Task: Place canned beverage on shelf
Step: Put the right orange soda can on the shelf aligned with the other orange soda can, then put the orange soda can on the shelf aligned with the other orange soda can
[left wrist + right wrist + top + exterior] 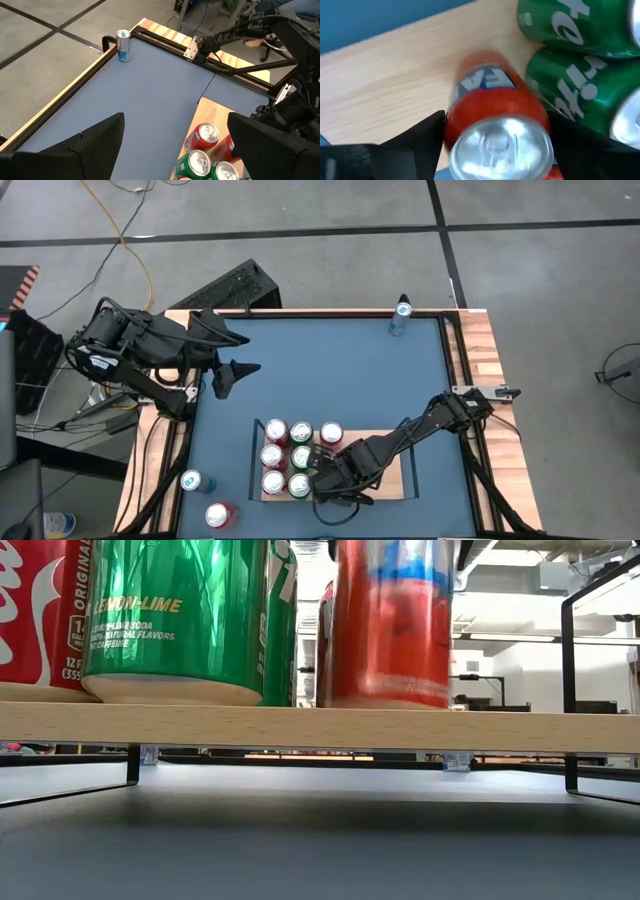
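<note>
We are setting an orange can (pixel 495 125) down on the shelf (pixel 390 480) beside the green cans (pixel 570 85); it stands between the right gripper (pixel 495 137) fingers, and we cannot tell whether they are gripping or letting go. Three cans are waiting on the blue table (pixel 330 370), while the left gripper (pixel 175 140) is hanging spread and empty.

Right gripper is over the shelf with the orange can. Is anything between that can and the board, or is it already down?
Nothing visible is in the way. The orange can sits between the right gripper's fingers, and in the low view it stands on the shelf beside the green cans. The left gripper waits off to the side.
</note>
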### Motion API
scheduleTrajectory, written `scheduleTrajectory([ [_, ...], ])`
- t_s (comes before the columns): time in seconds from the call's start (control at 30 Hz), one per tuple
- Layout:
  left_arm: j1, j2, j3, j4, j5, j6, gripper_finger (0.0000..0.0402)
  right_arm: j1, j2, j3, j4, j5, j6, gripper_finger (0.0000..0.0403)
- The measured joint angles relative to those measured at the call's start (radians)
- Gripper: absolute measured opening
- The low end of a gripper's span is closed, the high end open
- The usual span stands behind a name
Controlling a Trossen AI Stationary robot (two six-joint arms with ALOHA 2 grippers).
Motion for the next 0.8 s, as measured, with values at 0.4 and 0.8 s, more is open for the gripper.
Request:
scheduleTrajectory([
  [0.4,0.0,0.0,0.0,0.0,-0.003,0.0,0.0339,0.008,-0.003,0.002,0.003,0.141,0.03,0.033],
  [0.8,0.0,0.0,0.0,0.0,-0.005,0.009,0.0339,0.026,-0.015,0.009,0.017,0.173,0.123,0.0331],
])
